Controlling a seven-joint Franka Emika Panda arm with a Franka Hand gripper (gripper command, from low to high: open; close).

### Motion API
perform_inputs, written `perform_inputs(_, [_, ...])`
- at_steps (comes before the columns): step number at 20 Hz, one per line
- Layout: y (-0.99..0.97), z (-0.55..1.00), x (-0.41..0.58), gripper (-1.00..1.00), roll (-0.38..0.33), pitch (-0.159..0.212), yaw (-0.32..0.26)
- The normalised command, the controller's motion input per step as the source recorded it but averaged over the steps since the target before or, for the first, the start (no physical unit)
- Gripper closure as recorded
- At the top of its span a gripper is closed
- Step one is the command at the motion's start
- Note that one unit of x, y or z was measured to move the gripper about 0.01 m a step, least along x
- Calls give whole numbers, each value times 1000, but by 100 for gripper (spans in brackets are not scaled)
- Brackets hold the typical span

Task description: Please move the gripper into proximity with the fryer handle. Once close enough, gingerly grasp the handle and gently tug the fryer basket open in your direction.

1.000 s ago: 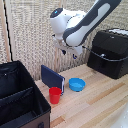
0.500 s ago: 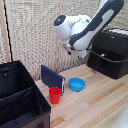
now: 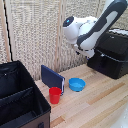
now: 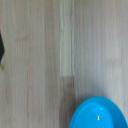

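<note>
While the arm has swung toward the exterior view's right over the last second, the gripper hangs near the fryer handle above the tabletop; the jaws are wide open, so the grasp remains undone

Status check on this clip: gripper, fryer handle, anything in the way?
Gripper partly visible below the wrist, open. Fryer handle untouched, fryer basket shut. Blue bowl below on the table, off the approach path.
</note>
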Motion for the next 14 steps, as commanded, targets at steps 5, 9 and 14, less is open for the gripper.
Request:
perform_inputs(5, [-591, -317, -285, -100, -183, -50, 121])
perform_inputs(9, [-596, -342, -241, -100, -178, -42, 129])
perform_inputs(14, [-609, -327, -237, -100, -159, -14, 128])
